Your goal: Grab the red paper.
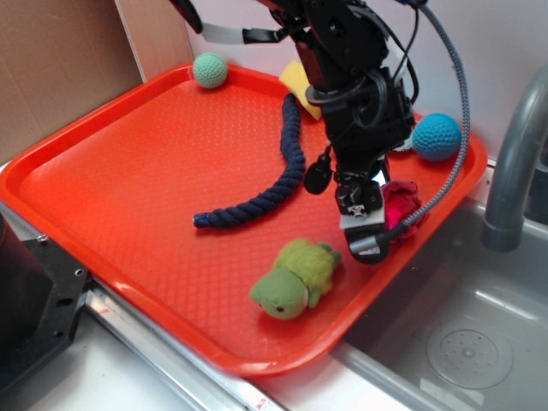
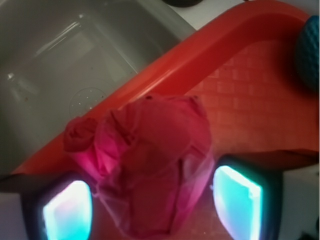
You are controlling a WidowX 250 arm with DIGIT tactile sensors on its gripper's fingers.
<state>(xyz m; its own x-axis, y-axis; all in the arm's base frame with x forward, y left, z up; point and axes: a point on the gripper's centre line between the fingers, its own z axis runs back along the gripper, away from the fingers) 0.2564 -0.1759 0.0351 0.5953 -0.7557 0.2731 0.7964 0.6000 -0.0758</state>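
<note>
Your gripper (image 2: 152, 200) is spread, one finger pad (image 2: 67, 210) on each side of the red paper (image 2: 150, 175), which sits between them and not yet pinched. The wad lies on the orange-red tray (image 2: 260, 100), right against the tray's rim on the side nearest the sink (image 2: 50, 60). Close off-centre and the thin, ruffled sheet may squash sideways and slip from the pads. Push it toward that rim and it could roll over into the sink. The blue ball (image 1: 436, 136), further along the same rim, is apart and unlikely to interfere.
</note>
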